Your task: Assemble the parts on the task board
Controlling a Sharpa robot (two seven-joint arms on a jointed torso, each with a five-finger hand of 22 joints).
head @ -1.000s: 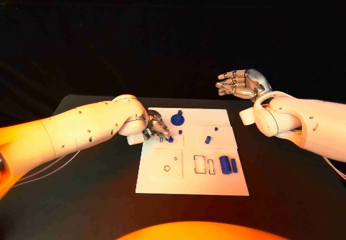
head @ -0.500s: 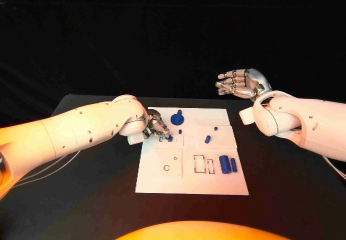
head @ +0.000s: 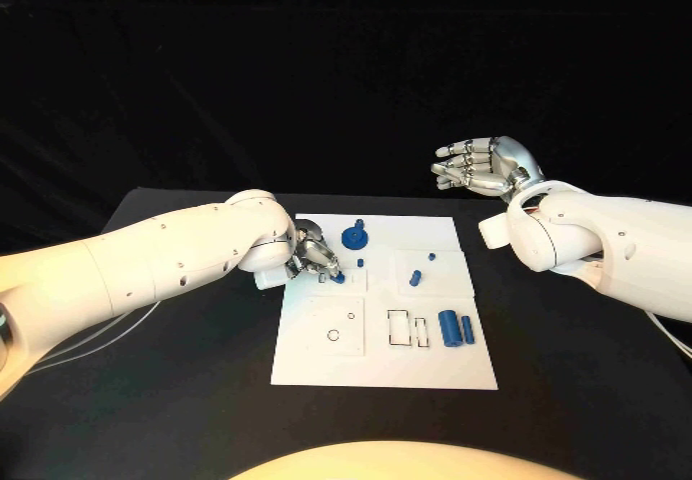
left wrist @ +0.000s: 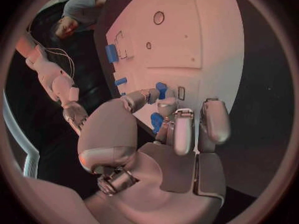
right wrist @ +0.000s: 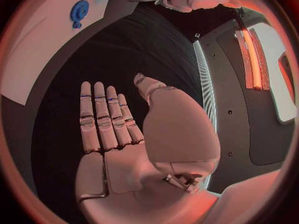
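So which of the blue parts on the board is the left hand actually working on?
The small blue part at the board's far-left area, right at the left hand fingertips. The round disc part, the pegs and the two cylinders lie apart, untouched.

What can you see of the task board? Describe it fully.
The task board is a flat white rectangular plate lying in the middle of the black table. Its face is split into panels with outlined rectangular slots and small round holes. Blue parts sit on it: a round piece at the far end, small pegs mid-board, two cylinders by the right edge. The left hand works at its left edge.
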